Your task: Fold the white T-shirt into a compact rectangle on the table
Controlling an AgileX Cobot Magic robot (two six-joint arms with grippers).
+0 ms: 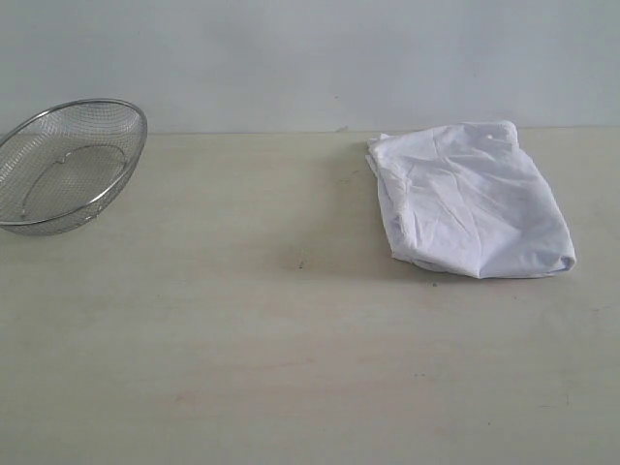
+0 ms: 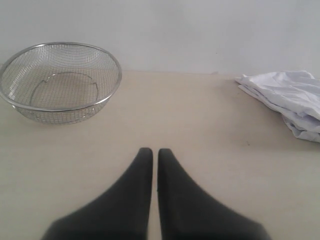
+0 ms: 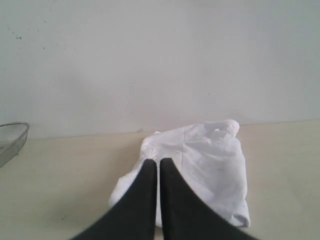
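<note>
Folded white T-shirt [image 1: 470,199] rumpled on tabletop [image 1: 242,339], well apart from mesh basket [image 1: 68,165]. Jaws together: left tool [image 2: 155,152], right tool [image 3: 158,162].

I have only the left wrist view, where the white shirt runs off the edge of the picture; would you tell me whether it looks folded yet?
Observer: The exterior view shows the whole white T-shirt: a rumpled, roughly rectangular bundle on the table, with no sleeve sticking out.
Operator: Thank you. Where is the right gripper?
Observer: The right gripper is shut and empty, pointing at the bundle in its wrist view. No arm appears in the exterior view.
Operator: Does any lettering show?
Observer: None in the exterior or right wrist views; only plain white cloth faces up.
</note>
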